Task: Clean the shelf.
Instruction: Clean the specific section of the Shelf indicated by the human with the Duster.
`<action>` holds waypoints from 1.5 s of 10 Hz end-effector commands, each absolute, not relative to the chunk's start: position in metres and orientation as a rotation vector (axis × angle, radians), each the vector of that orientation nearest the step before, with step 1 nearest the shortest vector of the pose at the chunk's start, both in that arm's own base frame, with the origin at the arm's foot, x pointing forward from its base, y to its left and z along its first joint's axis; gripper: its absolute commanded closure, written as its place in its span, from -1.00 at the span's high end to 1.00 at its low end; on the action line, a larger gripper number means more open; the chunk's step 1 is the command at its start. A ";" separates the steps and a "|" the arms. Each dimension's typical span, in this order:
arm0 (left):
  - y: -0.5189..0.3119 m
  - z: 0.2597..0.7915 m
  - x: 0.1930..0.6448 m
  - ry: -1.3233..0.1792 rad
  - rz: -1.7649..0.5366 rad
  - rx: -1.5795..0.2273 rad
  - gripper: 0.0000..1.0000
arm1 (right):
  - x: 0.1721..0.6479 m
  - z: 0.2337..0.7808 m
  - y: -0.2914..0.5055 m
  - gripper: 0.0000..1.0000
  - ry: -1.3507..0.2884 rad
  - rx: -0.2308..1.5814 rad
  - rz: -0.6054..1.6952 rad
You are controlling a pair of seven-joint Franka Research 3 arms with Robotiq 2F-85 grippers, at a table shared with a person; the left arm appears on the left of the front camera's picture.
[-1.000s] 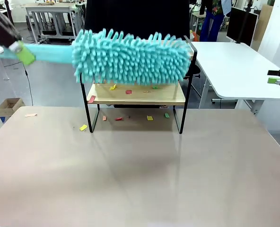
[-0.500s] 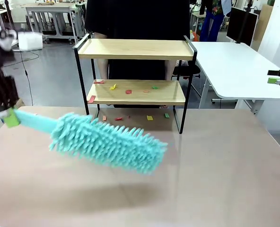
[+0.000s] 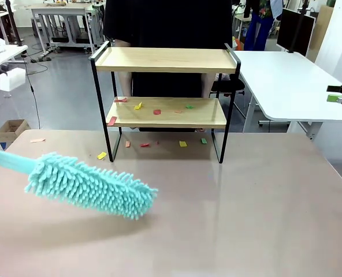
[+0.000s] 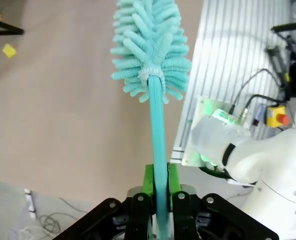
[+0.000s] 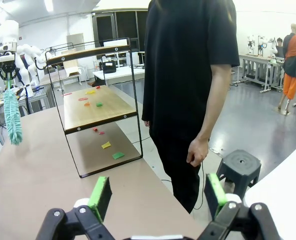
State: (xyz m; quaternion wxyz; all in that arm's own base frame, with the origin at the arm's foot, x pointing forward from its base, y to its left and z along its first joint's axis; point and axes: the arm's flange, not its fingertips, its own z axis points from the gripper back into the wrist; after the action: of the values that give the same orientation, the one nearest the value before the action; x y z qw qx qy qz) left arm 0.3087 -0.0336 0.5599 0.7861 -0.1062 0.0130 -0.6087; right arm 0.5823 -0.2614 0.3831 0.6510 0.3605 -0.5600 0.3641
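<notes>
Lowered from the top board of the shelf [image 3: 165,60], the teal duster [image 3: 90,186] now hangs over the counter [image 3: 246,202] at near left, its handle clamped in the left end effector [image 4: 160,179]. The right end effector [image 5: 158,196] stands wide and empty. The shelf stands at far centre, with coloured scraps [image 3: 157,112] on its lower board.

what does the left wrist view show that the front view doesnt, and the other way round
Left wrist view: the left pincer shut on the thin handle of the fluffy teal duster, and a yellow box with a red button. Front view: the two-tier wooden shelf with a black frame, coloured paper scraps on its lower board, a person in black behind. Both: the duster's head over the beige table.
</notes>
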 end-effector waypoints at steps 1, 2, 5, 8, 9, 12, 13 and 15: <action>-0.038 0.554 0.307 0.083 -1.317 -0.250 -0.74 | 0.583 0.387 -0.259 1.00 -1.276 0.817 0.834; -0.038 0.554 0.307 0.083 -1.317 -0.250 -0.74 | 0.583 0.387 -0.259 1.00 -1.276 0.817 0.834; -0.038 0.554 0.307 0.083 -1.317 -0.250 -0.74 | 0.583 0.387 -0.259 1.00 -1.276 0.817 0.834; -0.038 0.554 0.307 0.083 -1.317 -0.250 -0.74 | 0.583 0.387 -0.259 1.00 -1.276 0.817 0.834; -0.038 0.554 0.307 0.083 -1.317 -0.250 -0.74 | 0.583 0.387 -0.259 1.00 -1.276 0.817 0.834; -0.038 0.554 0.307 0.083 -1.317 -0.250 -0.74 | 0.583 0.387 -0.259 1.00 -1.276 0.817 0.834; -0.038 0.554 0.307 0.083 -1.317 -0.250 -0.74 | 0.583 0.387 -0.259 1.00 -1.276 0.817 0.834; -0.038 0.554 0.307 0.083 -1.317 -0.250 -0.74 | 0.583 0.387 -0.259 1.00 -1.276 0.817 0.834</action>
State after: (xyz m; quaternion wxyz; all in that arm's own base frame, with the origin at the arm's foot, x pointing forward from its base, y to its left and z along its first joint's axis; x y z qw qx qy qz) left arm 0.3087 -0.0380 0.5515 0.7819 -0.1169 0.0350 -0.6114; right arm 0.5823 -0.2615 0.3831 0.6511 0.3605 -0.5600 0.3641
